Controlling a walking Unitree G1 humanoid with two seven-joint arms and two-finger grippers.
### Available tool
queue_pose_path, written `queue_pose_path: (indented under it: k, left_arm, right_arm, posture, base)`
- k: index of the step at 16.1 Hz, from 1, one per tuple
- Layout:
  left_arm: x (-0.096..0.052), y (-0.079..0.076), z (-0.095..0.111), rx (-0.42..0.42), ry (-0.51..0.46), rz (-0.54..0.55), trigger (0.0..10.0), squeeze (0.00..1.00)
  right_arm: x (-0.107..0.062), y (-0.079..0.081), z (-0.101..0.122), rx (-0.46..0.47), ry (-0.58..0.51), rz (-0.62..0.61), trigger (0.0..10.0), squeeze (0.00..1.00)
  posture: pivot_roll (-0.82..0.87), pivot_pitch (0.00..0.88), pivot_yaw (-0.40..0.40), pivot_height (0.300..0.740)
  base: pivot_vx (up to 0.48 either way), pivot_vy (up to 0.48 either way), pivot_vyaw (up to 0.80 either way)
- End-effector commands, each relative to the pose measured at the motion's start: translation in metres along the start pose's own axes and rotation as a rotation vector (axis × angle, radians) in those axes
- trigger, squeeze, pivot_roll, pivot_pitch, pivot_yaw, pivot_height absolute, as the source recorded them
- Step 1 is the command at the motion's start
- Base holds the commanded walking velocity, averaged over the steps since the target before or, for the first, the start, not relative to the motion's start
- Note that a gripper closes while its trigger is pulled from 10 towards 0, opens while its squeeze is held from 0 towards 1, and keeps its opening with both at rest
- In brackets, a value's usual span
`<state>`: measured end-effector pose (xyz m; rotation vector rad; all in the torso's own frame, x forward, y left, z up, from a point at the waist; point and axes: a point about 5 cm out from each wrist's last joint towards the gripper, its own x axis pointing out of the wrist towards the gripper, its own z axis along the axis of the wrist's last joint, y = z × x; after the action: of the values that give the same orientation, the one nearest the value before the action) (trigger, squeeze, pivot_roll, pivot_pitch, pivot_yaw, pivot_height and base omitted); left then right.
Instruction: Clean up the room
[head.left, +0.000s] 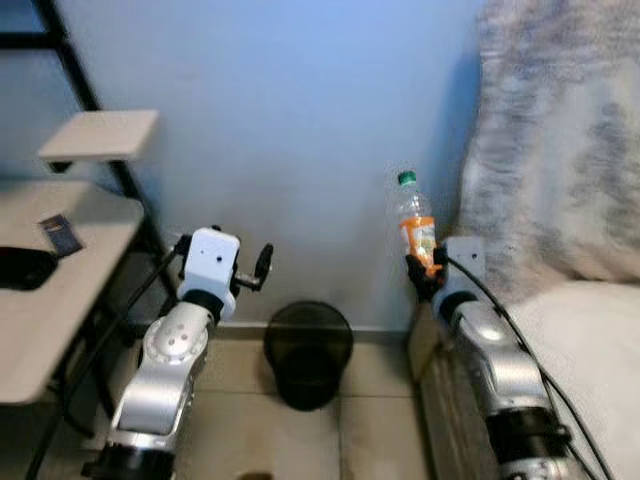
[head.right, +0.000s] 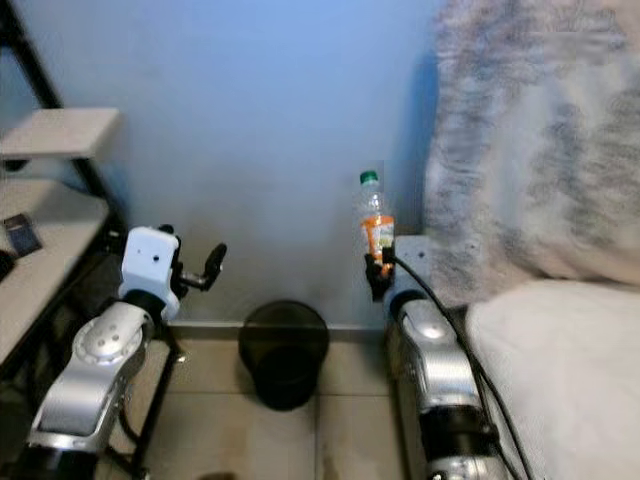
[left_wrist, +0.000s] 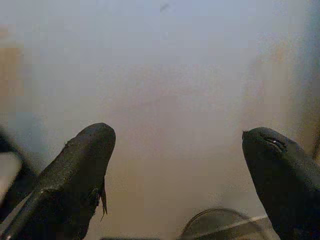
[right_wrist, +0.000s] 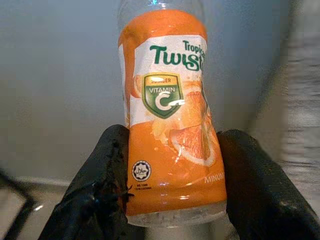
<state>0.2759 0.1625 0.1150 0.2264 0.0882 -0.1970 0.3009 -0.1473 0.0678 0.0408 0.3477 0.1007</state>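
My right gripper (head.left: 424, 268) is shut on a clear plastic bottle (head.left: 413, 222) with an orange label and green cap, held upright in front of the blue wall. In the right wrist view the bottle (right_wrist: 170, 125) stands between both black fingers (right_wrist: 102, 185). A dark round waste bin (head.left: 307, 352) stands on the tiled floor against the wall, below and to the left of the bottle. My left gripper (head.left: 262, 268) is raised left of the bin, open with nothing between its fingers (left_wrist: 82, 175); the bin's rim (left_wrist: 222, 222) shows beneath them.
A light wooden desk (head.left: 60, 290) with a black frame stands at the left, carrying a small dark card (head.left: 62, 236) and a black object (head.left: 22, 268). A bed with a grey fuzzy blanket (head.left: 560, 150) and white sheet (head.left: 590, 350) fills the right side.
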Motion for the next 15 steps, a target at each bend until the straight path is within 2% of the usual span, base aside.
queue_pose_path:
  k: [1,5,8,11,12,15]
  left_arm:
    - [0.0,0.002,0.002,0.012,-0.001,-0.002,10.0,0.0]
    - [0.0,0.001,0.0,0.02,0.004,-0.02,10.0,0.0]
    - [-0.003,-0.001,-0.004,0.033,0.018,-0.049,10.0,0.0]
    - [-0.004,-0.001,-0.006,0.045,0.027,-0.066,10.0,0.0]
    - [-0.004,-0.001,-0.007,0.048,0.029,-0.07,10.0,0.0]
    - [-0.008,-0.001,-0.022,0.125,0.087,-0.155,10.0,0.0]
  right_arm:
    - [0.0,0.003,0.001,-0.02,0.013,0.027,10.0,0.0]
    - [0.0,0.003,-0.008,-0.057,0.071,0.048,10.0,0.0]
    - [-0.003,0.006,-0.016,-0.145,0.111,0.118,10.0,0.0]
    - [-0.007,0.005,-0.033,-0.269,0.219,0.214,10.0,0.0]
    - [-0.007,0.004,-0.035,-0.282,0.232,0.221,10.0,0.0]
    - [-0.006,0.005,-0.036,-0.307,0.248,0.236,10.0,0.0]
  posture:
    - [0.06,0.0,0.021,0.74]
    - [0.06,0.0,0.022,0.74]
    - [0.06,0.0,0.02,0.74]
    - [0.06,0.0,0.018,0.74]
    - [0.06,0.0,0.018,0.74]
    - [0.06,0.0,0.013,0.74]
  base:
    - [0.326,0.0,0.0]
    - [0.324,0.0,0.0]
    - [0.316,0.0,0.0]
    - [0.306,0.0,0.0]
    - [0.304,0.0,0.0]
    - [0.289,0.0,0.0]
